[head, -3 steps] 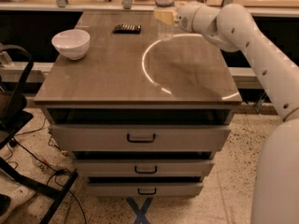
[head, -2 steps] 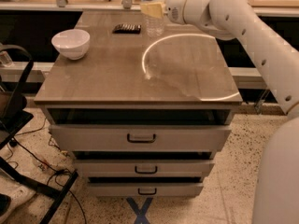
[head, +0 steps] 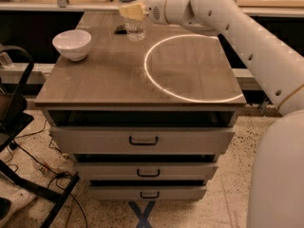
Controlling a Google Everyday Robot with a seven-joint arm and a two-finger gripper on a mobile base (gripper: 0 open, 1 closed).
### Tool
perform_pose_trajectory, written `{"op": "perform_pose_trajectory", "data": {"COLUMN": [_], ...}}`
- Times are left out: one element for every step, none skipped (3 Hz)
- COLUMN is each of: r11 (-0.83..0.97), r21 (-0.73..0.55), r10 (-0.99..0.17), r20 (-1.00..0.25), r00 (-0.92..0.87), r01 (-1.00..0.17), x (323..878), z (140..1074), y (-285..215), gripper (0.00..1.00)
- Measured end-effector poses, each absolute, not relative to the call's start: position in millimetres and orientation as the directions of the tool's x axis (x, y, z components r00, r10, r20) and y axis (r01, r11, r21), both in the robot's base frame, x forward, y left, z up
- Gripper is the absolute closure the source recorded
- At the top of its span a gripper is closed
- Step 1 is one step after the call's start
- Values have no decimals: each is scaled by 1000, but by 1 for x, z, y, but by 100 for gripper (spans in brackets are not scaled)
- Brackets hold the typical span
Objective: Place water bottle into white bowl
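Observation:
The water bottle is clear ribbed plastic and hangs upright in my gripper, lifted above the back of the table; its cap is cut off by the top edge of the view. My gripper is shut on the bottle's upper body, with the white arm reaching in from the right. The white bowl stands upright and empty at the back left of the table top, well to the left of the bottle and lower in the view.
A flat dark rectangular object lies on the table just behind the bottle. A bright ring of light marks the wooden table top. Drawers face me below. A black chair frame and cables stand at left.
My gripper has carried the bottle leftwards along the back of the table, towards the bowl's side. The bowl has not moved.

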State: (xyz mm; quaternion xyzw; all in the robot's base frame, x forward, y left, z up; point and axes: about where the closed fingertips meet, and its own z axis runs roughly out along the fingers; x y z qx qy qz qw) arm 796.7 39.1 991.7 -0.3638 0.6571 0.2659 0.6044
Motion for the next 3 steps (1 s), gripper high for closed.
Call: {"op": "perform_pose_trajectory", "data": {"r11": [573,560,543], "r21": [-40,-4,16], "r10": [-119,-74,-32], "r20": [-992,-996,-999], "r00": [-35,-46,-40], "r01": [-819,-829,-840], "x": [801,806,805], "z": [990,995,1003], "y": [74,105,129], "gripper": [100,100,100]}}
